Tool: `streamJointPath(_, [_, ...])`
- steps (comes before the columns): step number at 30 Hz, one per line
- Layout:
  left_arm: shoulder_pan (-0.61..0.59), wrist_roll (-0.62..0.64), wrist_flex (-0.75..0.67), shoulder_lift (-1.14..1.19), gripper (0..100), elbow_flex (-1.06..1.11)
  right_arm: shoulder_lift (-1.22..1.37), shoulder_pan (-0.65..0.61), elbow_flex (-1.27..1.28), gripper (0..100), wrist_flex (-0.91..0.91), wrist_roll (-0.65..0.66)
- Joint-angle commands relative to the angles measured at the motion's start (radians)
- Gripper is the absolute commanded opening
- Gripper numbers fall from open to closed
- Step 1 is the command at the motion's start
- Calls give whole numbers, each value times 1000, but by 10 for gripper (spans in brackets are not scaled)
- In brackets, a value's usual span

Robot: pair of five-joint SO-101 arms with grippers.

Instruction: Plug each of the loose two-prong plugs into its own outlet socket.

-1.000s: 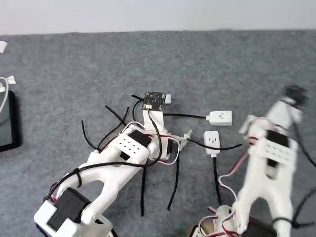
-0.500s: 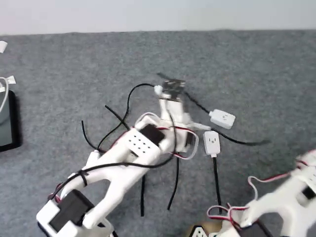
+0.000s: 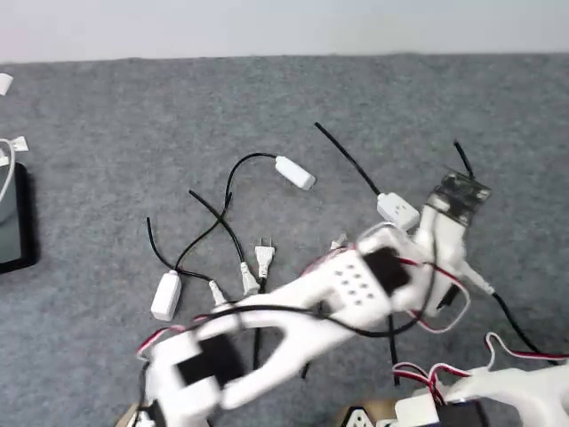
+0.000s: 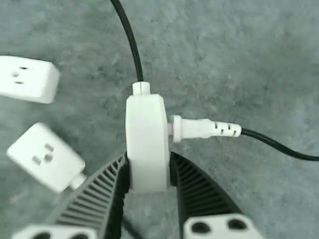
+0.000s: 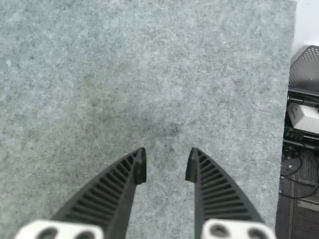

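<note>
Your table (image 3: 133, 107) is covered by a grey, fuzzy mat, like carpet. Along the far side you see a pale wall (image 3: 267, 27). At one edge of the table lies a flat dark slab (image 3: 12, 218), with a white wire (image 3: 7, 178) just beside it. In the right wrist view the mat ends, and past it you see a white strip (image 5: 305, 20) and some black gear (image 5: 303, 124) with wires.

Your left gripper (image 4: 148, 162) pinches a white socket (image 4: 145, 134) by its two flat sides. A plug (image 4: 204, 129) is pushed into the socket's face, and its black cord runs off over the mat. Another black cord comes out of the socket's end. A second socket (image 4: 27, 78) and a third socket (image 4: 45, 157) lie near it on the mat. Their faces show small dark slots.

In the high view your left arm stretches across the table. A loose plug (image 3: 264, 258) with two prongs lies near the middle, and another plug (image 3: 249, 283) lies just beside it, among black cords.

Your right gripper (image 5: 165, 167) is spread apart above the mat.
</note>
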Motion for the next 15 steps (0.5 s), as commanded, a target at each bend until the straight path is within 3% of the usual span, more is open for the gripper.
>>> streamJointPath(1, [6,-25,74,184,12,-329,-4,8,-9,136,-1,17])
streamJointPath(5, [63,-137,164,387,12,-636,-5,10,-6,136,-56,21])
streamJointPath(11, [163,-143,265,635,13,-1069,-7,10,-12,136,-166,26])
streamJointPath(15, [169,-143,295,750,15,-1228,-7,10,-12,136,-225,28])
